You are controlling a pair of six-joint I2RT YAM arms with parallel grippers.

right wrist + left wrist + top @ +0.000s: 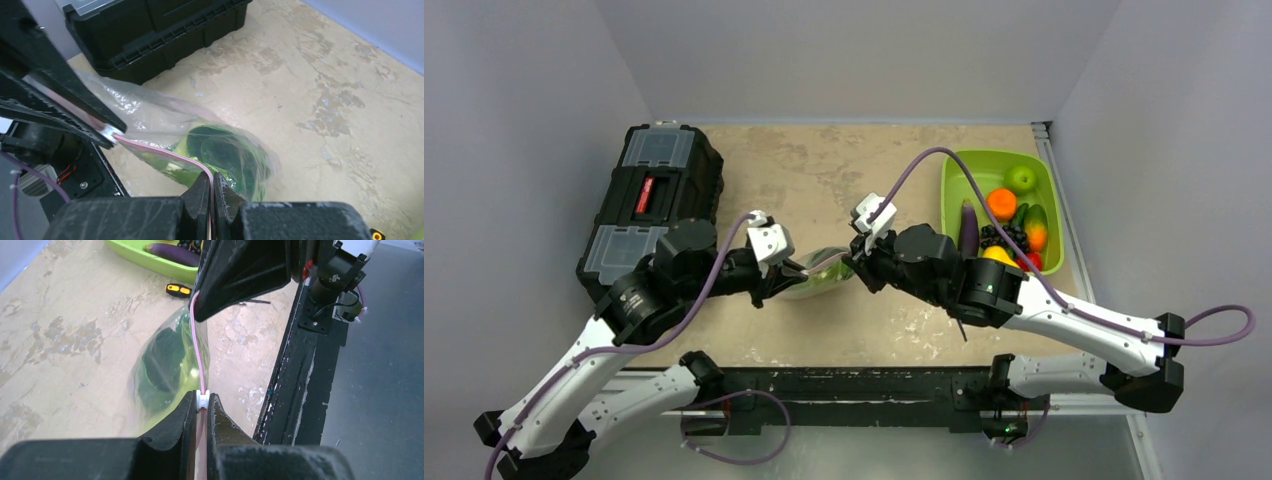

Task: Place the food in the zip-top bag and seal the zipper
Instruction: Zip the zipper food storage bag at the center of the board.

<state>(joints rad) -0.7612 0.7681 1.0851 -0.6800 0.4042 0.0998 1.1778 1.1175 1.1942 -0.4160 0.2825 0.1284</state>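
I have both pincers clenched on the zipper [198, 350]. The left gripper [201, 409] pinches the strip right at the little white slider [202, 399], and the right gripper [213, 184] nips the far end of the same pink line. The zip-top bag [150, 115] hangs between them, its belly sagging toward the table [824, 170]. The food [220, 155] sits inside it as a dark green bundle with paler green beneath. Loading looks done, so I judge this to be the sealing step. To do it well I want the strip taut and straight between the two grips. The right one should act as a fixed anchor while the left draws the slider along the track, in line with it and not across. Pulling off-axis could pop the slider off or tear the film. I cannot tell whether the stretch between the grips is already pressed shut, so I would run the full width
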